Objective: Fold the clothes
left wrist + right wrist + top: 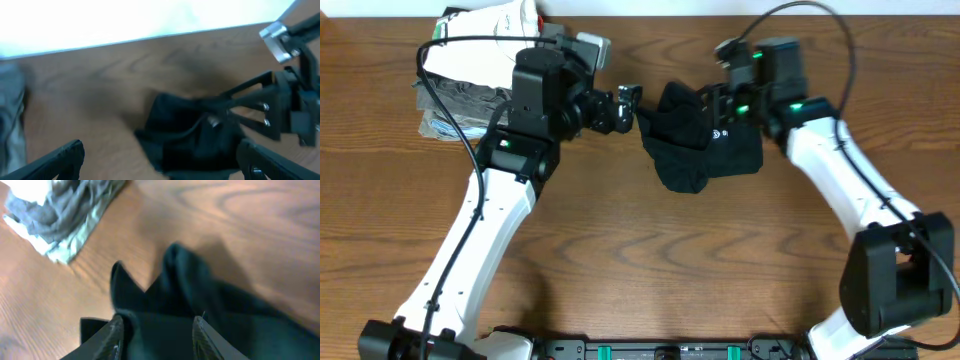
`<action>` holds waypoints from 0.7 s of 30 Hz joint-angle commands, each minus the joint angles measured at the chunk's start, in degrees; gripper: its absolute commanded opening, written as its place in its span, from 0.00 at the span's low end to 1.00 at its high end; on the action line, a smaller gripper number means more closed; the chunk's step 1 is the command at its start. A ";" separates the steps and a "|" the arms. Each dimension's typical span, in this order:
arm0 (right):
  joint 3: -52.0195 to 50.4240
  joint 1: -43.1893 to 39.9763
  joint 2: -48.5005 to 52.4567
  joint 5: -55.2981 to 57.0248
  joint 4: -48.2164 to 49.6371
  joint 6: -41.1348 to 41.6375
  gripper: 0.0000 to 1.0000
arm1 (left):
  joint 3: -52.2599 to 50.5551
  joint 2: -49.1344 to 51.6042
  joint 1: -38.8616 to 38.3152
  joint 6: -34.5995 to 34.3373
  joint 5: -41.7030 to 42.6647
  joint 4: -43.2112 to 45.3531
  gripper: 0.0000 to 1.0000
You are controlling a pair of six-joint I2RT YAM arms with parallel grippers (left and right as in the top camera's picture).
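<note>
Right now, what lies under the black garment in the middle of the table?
Only the wooden table shows around the black garment. The cloth is bunched, so whatever lies directly beneath it is covered and cannot be seen.

wood-grain table [660,260], white wall [125,17]

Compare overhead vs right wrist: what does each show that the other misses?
Overhead only: the open left gripper close by the black shirt, and the shirt's small white logo. Right wrist only: a close look at the right gripper, with black cloth filling the gap between its fingers. Both: the shirt, the pile of folded clothes and the wooden table.
</note>
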 commanded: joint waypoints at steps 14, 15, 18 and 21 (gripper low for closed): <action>0.74 4.85 3.96 15.61 -5.42 -8.46 0.12 | 0.31 0.22 2.19 0.83 -2.89 -4.11 0.98; 0.74 4.87 3.96 15.61 -4.59 -8.20 0.01 | 0.31 0.22 2.19 1.05 -2.91 -4.24 0.98; 2.29 4.85 3.76 15.50 -3.65 -7.30 0.01 | 0.31 0.22 2.19 1.46 -3.50 -4.61 0.98; 6.88 4.85 3.65 14.95 -6.45 -5.99 0.01 | 0.31 0.22 2.19 1.44 -5.68 -5.29 0.98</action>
